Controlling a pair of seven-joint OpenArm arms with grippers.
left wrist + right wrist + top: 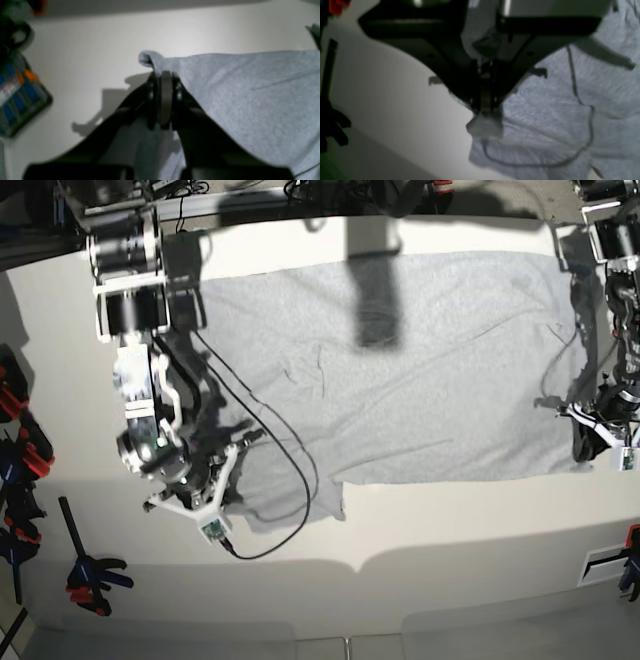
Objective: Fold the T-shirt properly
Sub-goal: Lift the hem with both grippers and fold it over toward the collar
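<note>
The light grey T-shirt [420, 380] lies spread across the white table [450, 530], plain side up. On the right of the base view, my left gripper [587, 436] stands at the shirt's right edge. In the left wrist view it [165, 75] is shut on a raised fold of the cloth [250, 100]. My right gripper [205, 480] is at the shirt's lower left corner. The right wrist view shows it [485, 111] shut on a small bunch of the fabric [545, 120] at its edge, just above the table.
A black cable [290, 470] trails from the right arm over the shirt's left part. Clamps [95, 575] lie near the table's left edge. A blue and orange pack [17, 100] lies beyond the shirt's edge in the left wrist view.
</note>
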